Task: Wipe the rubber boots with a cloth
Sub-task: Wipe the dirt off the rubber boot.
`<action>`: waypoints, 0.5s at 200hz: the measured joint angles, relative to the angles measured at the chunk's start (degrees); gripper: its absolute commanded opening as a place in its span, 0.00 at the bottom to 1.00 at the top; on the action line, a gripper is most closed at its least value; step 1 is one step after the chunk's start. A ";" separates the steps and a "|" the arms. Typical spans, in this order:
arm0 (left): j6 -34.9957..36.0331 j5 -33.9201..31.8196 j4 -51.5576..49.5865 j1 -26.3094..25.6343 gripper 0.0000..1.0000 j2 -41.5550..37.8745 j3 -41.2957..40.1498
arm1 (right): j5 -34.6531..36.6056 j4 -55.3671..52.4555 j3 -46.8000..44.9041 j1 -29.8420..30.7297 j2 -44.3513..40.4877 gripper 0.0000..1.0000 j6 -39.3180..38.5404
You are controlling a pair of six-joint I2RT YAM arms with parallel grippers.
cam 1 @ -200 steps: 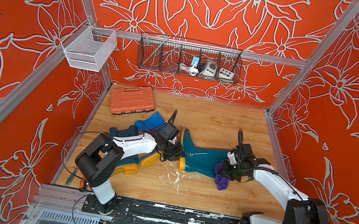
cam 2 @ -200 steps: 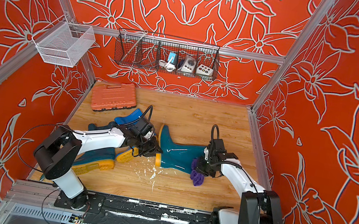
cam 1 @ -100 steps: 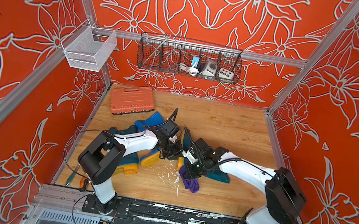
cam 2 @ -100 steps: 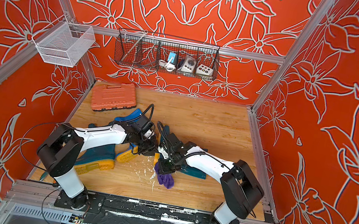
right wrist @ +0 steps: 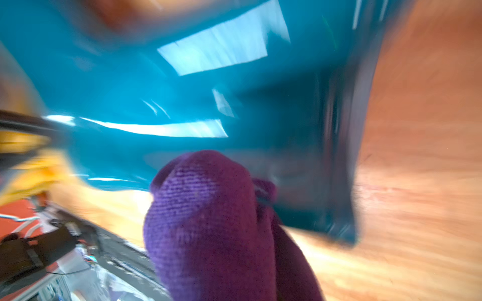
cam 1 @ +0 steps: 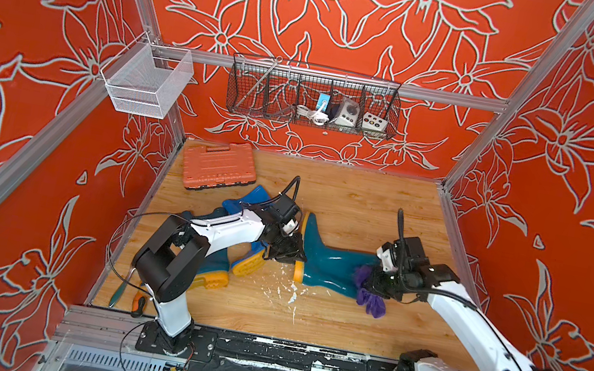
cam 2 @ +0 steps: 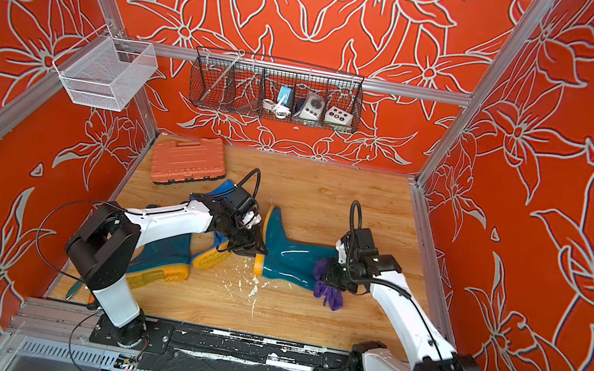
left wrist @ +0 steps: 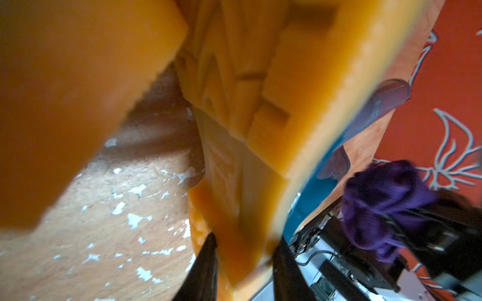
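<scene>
Clamping with my left claw, I have the yellow-orange sole of the dark teal boot, lying sideways on the table. My right claw is closed on the bunched purple cloth, touching the shaft's right end. Another teal boot and the blue boot lie left.

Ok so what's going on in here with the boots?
A two-armed robot is wiping a teal boot that lies on its side on the wooden floor. The left fingers pinch its yellow sole, while the right arm holds a bunched purple cloth against the open end of the shaft. A second teal boot and a blue boot lie by the left arm.
</scene>
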 measured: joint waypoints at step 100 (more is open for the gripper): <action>12.85 -2.58 0.37 -0.28 0.61 -9.18 -4.00 | 0.02 2.12 13.62 1.55 15.06 0.00 -0.33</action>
